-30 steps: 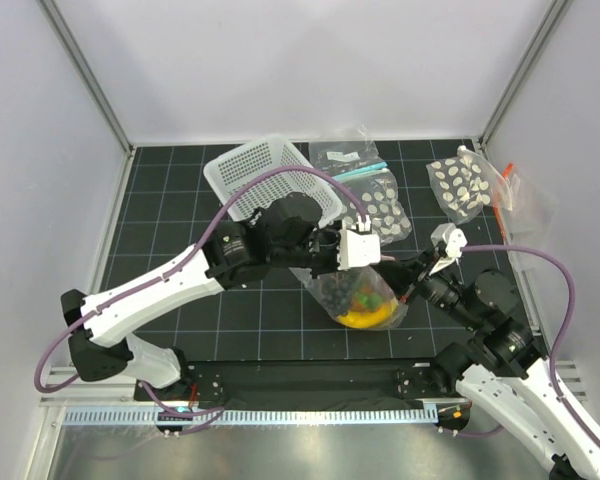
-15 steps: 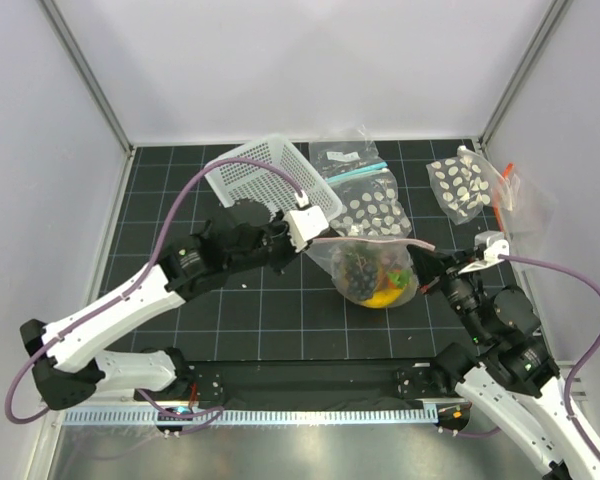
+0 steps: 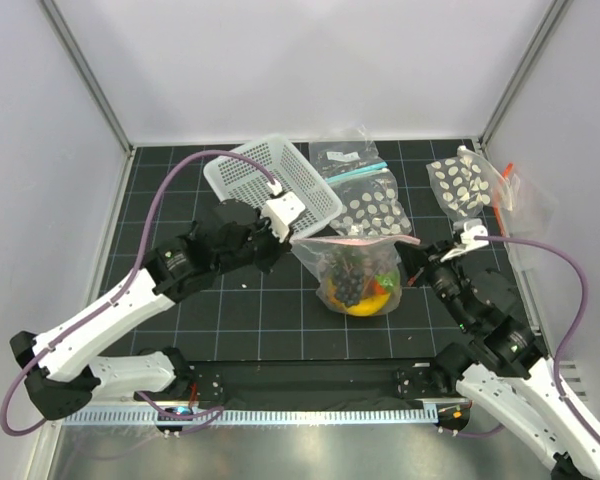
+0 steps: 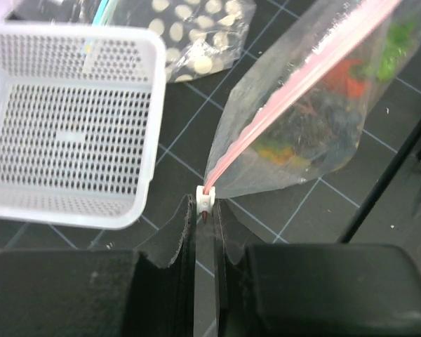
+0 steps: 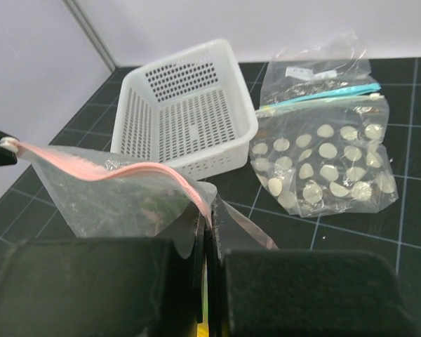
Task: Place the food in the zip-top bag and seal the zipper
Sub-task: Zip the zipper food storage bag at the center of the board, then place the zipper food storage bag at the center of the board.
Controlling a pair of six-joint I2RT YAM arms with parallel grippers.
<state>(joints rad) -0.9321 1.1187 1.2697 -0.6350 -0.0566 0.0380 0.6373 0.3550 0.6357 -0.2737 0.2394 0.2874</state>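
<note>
The clear zip-top bag hangs between my two grippers over the mat, its pink zipper stretched nearly straight along the top. The food is inside: dark grapes, yellow banana and red pepper. My left gripper is shut on the white slider at the zipper's left end. My right gripper is shut on the bag's right mouth corner. In the right wrist view the zipper runs left to the slider.
A white perforated basket lies tilted behind the left gripper. A clear bag with a teal strip and a dotted bag lie behind the held bag. Another dotted bag with an orange strip lies at the back right.
My left gripper has moved left along the pink zipper with the slider, from partway along to the left end. The bag has stretched out between both grippers.
</note>
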